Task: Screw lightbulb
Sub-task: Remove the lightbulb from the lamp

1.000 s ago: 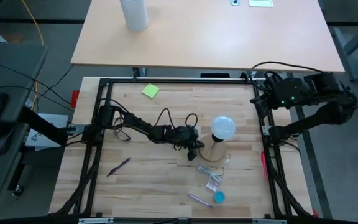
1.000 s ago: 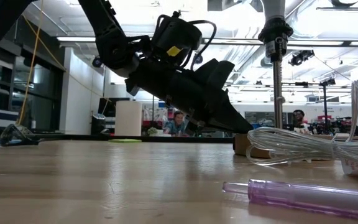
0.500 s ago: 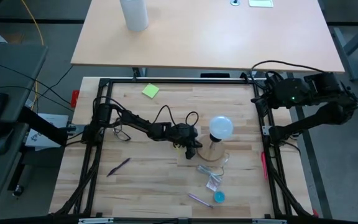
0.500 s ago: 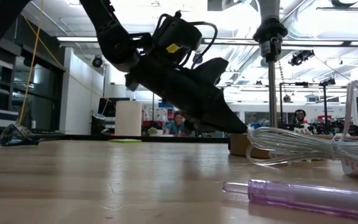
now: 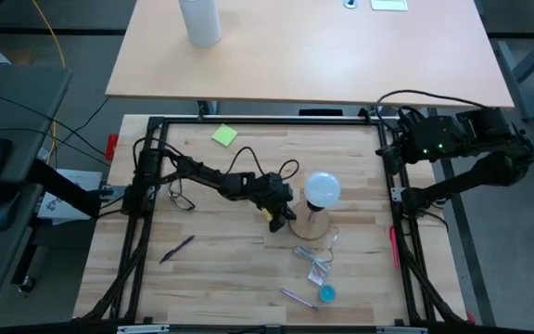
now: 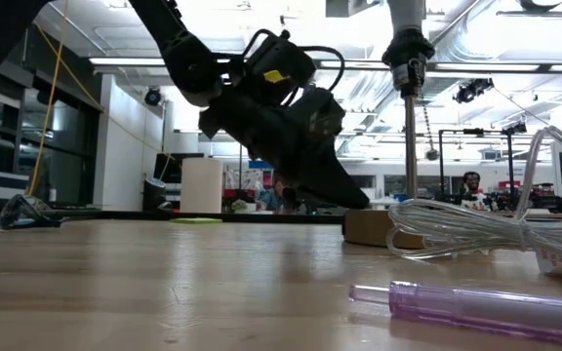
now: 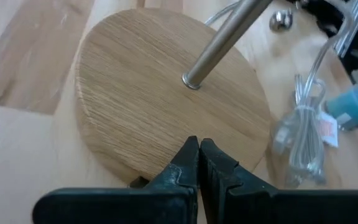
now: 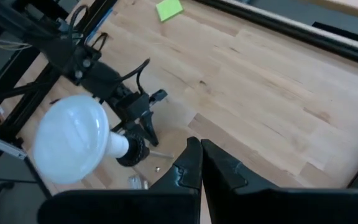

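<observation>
The white lightbulb [image 5: 323, 189] sits in a black socket [image 8: 131, 149] on top of a metal rod [image 7: 225, 37], which stands on a round wooden disc [image 7: 160, 99]. In the right wrist view the lightbulb [image 8: 73, 140] shows from above. My left gripper [image 7: 199, 144] is shut and low at the disc's left side [image 5: 290, 221], with its tips on the disc. My right gripper [image 8: 199, 149] is shut and held high over the table's right edge, holding nothing. My left gripper presses its shut fingertips [image 6: 359, 202] on the top face of the wooden disc, just inside the disc's left rim [image 7: 166, 158]. The fingers slant down from the table's left. The disc lies flat on the table.
Near the disc's front lie a clear cable bundle [image 5: 321, 264], a blue cap [image 5: 326, 293] and a purple pen [image 5: 297, 297]. A dark pen [image 5: 178, 249] lies at the left and a green note [image 5: 224, 135] at the far left. A black frame [image 5: 248, 122] borders the table.
My left gripper, still shut, has swung about at the wrist and shifted a little toward the table's far left. The disc with its rod and lightbulb has slid a short way toward the table's left edge and stays upright.
</observation>
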### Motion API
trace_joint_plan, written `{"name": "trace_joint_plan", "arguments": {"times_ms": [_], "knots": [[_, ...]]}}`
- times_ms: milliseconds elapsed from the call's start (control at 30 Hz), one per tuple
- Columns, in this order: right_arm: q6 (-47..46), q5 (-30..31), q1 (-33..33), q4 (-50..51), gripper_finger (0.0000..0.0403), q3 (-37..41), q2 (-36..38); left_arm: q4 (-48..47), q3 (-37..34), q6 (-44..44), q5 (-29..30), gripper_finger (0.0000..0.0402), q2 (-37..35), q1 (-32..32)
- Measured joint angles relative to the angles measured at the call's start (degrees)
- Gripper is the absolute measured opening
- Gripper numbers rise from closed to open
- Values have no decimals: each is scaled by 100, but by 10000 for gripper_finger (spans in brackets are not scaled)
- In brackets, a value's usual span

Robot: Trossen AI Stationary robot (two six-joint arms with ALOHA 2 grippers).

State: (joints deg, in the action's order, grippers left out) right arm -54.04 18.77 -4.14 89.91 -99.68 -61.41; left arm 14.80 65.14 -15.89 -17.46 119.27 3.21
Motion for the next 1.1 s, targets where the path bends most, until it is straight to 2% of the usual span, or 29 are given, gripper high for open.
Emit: {"name": "trace_joint_plan", "arguments": {"times_ms": [267,533,767,900,1100], "knots": [[-7,-49,0,-73,0,0,-20,-465,-17,357,160,0,-284,326],[37,-88,-2,-105,0,0,-18,-1447,19,882,256,0,-354,390],[6,-170,-2,-103,0,0,-20,-1611,16,1042,250,0,-408,397],[-127,-187,-2,-105,0,0,-42,-2392,-14,1438,372,0,-539,419],[4,-416,-2,-115,0,17,-87,-3576,-65,1941,635,0,-1100,441]]}}
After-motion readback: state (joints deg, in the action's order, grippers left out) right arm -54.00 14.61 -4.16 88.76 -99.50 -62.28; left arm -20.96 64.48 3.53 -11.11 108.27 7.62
